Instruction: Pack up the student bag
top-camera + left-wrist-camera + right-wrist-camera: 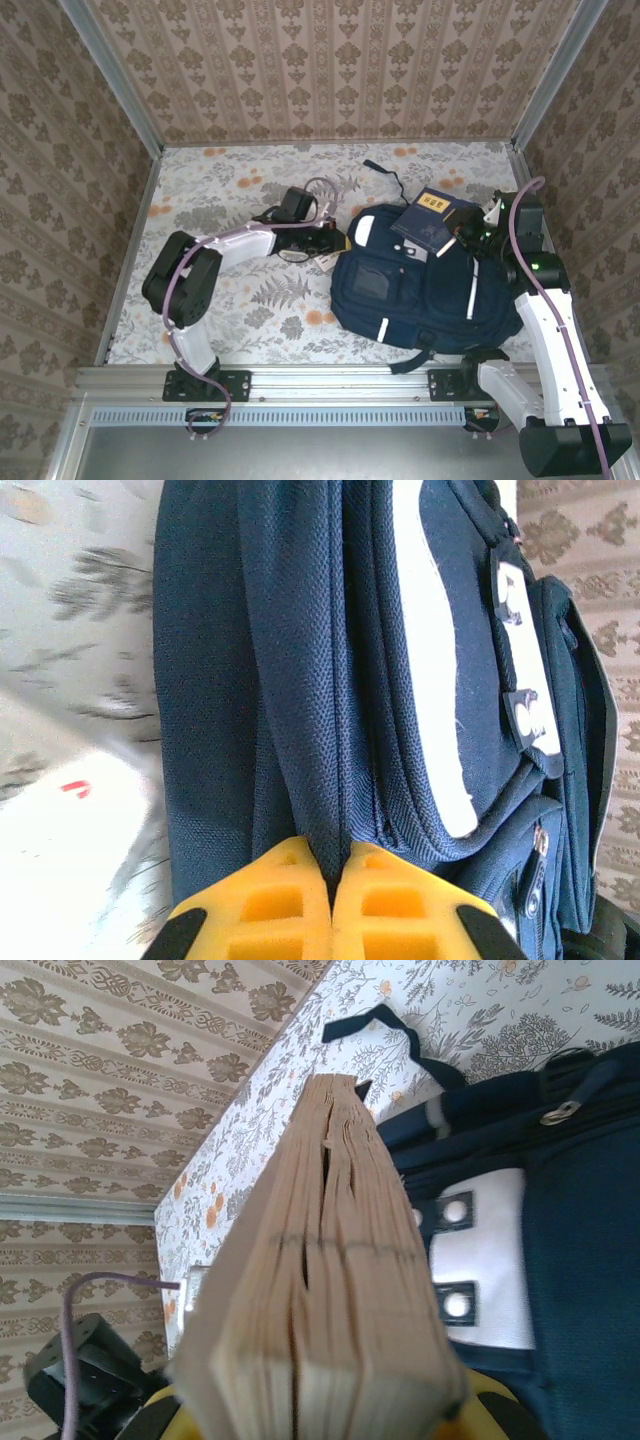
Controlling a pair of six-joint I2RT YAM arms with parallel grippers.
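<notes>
On table, student bag lies ctr-right of frame. Book is held above bag's upper edge; left gripper at its upper-left corner, right gripper right of book.

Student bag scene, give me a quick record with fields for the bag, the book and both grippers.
bag: student bag lying flat on floral table
book: navy book, yellow label, over the bag's far end
left gripper: shut on a fold of the bag's fabric
right gripper: shut on the book, page edges facing its camera

Top camera looks steeply down from behind the arm bases; both wrist cameras face, at close range, the same large navy-blue fabric backpack.
</notes>
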